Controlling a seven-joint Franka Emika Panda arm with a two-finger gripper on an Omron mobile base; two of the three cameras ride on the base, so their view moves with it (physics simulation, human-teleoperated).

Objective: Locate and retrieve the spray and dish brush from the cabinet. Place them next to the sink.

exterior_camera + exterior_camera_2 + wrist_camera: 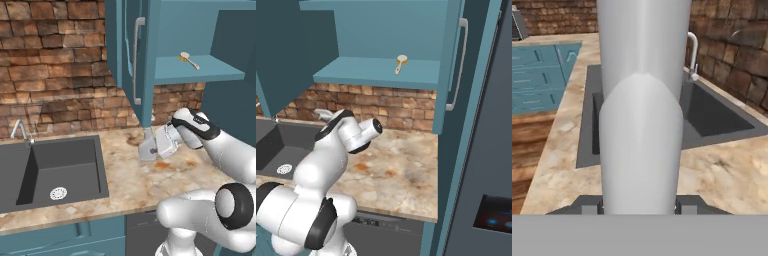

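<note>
Spray, a smooth, pale grey, translucent bottle with a rounded shoulder, stands upright between the two dark fingertips of the gripper, which is pinched against its sides. In the left base view the bottle is low over the mottled beige stone counter, to the right of the sink and apart from it. The sink is a dark grey rectangular basin with a round silver drain, sunk into the counter, and a thin curved chrome faucet rises at its back left corner. Behind the sink and counter runs a rough wall of brown brick. Above the counter, to the right of the sink, hangs the cabinet, teal-blue, its door swung open and carrying a long grey vertical bar handle. On its flat teal inner shelf lies the dish brush, a slim pale beige handle ending in a small round head with yellow bristles.
</note>
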